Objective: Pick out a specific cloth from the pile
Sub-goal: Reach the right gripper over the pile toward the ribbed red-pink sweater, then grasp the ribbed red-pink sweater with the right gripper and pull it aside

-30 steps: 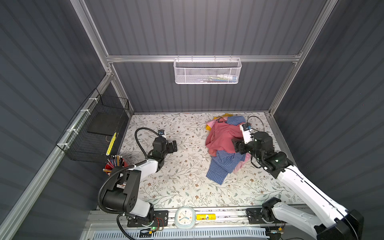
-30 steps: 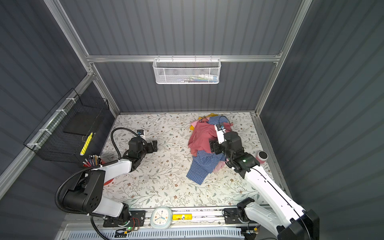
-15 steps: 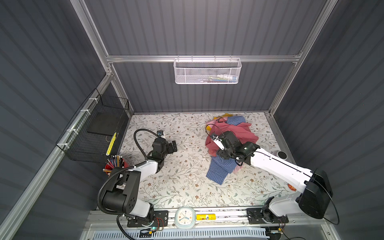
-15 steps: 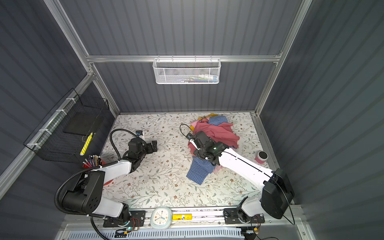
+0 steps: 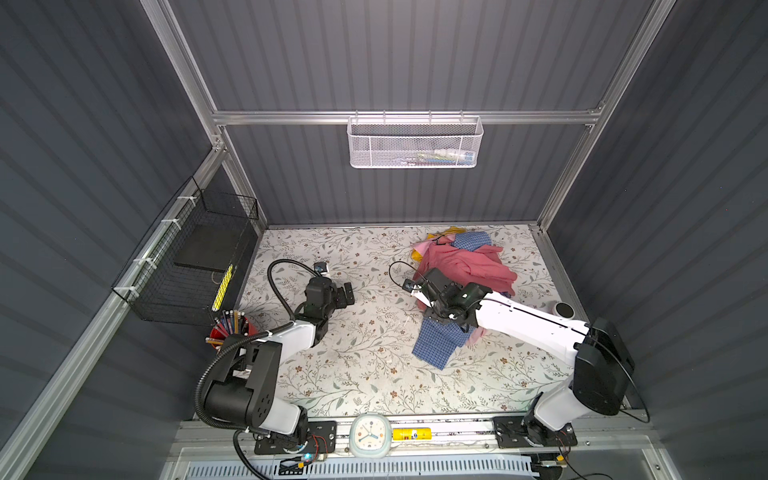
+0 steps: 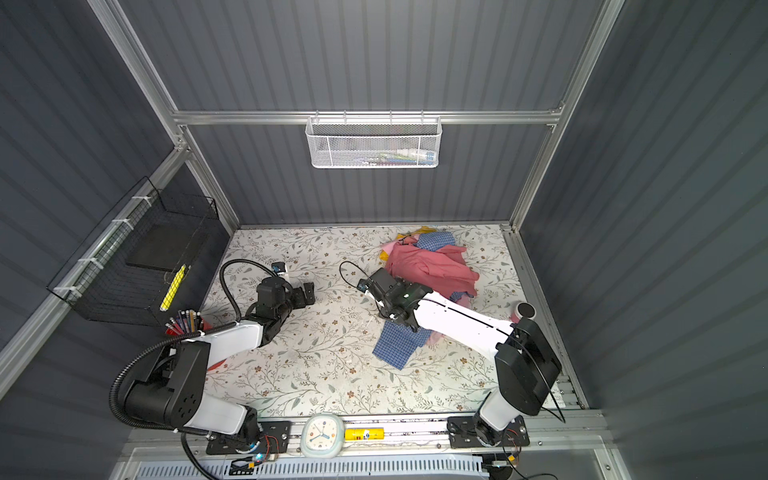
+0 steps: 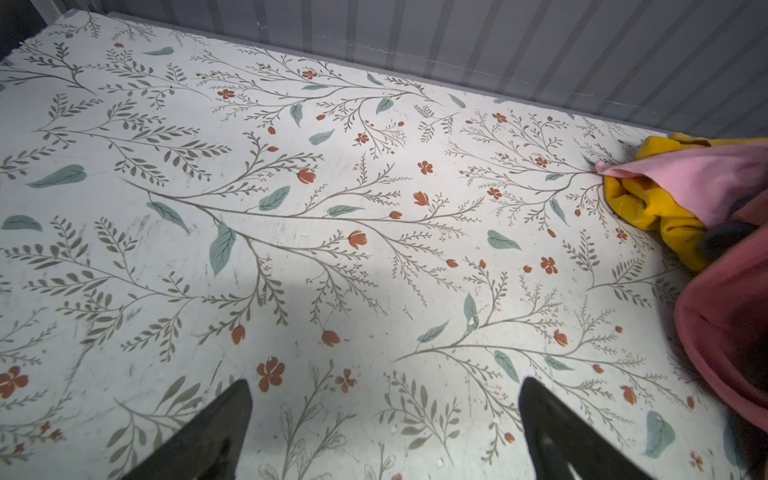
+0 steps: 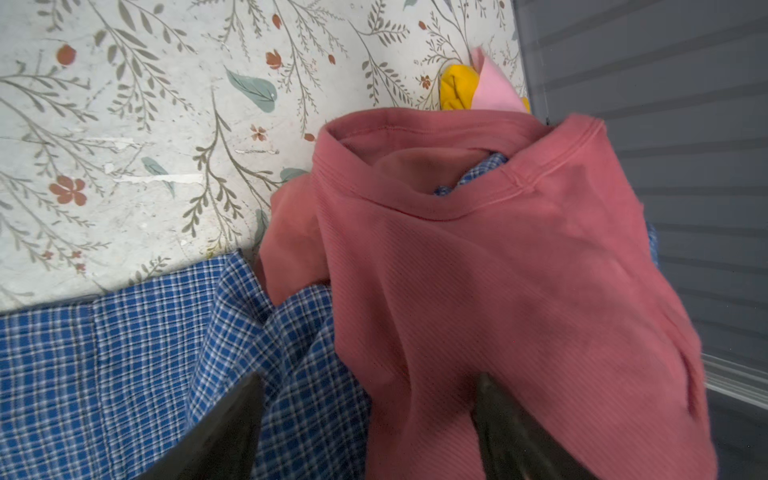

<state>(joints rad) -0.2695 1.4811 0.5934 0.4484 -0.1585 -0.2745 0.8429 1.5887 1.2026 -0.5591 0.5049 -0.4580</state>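
Note:
The pile [image 5: 457, 253] lies at the back right of the floral table [image 5: 365, 357]. A rose-red shirt [image 5: 469, 266] tops it, over blue checked shirts [image 5: 436, 347], a light pink piece [image 7: 685, 178] and a mustard piece [image 7: 648, 208]. The cloth is hidden; I cannot pick it out in the heap. My right gripper [image 5: 435, 311] points down at the pile's left edge. It is open, and its fingers [image 8: 498, 424] straddle the seam where the rose-red shirt [image 8: 498, 291] meets a checked shirt [image 8: 124, 353]. My left gripper [image 5: 347, 291] is open over bare table [image 7: 384, 415].
A black wire basket [image 5: 195, 257] hangs on the left wall and a white mesh basket [image 5: 415, 143] on the back wall. A red cup of pencils [image 5: 228, 328] stands at the left edge. A dark-topped can [image 5: 563, 309] stands at the right. A clock [image 5: 370, 434] sits at the front rail.
My right arm has swung from the pile's right side across to its left edge. The rose-red shirt now lies spread further right. The left arm has not moved.

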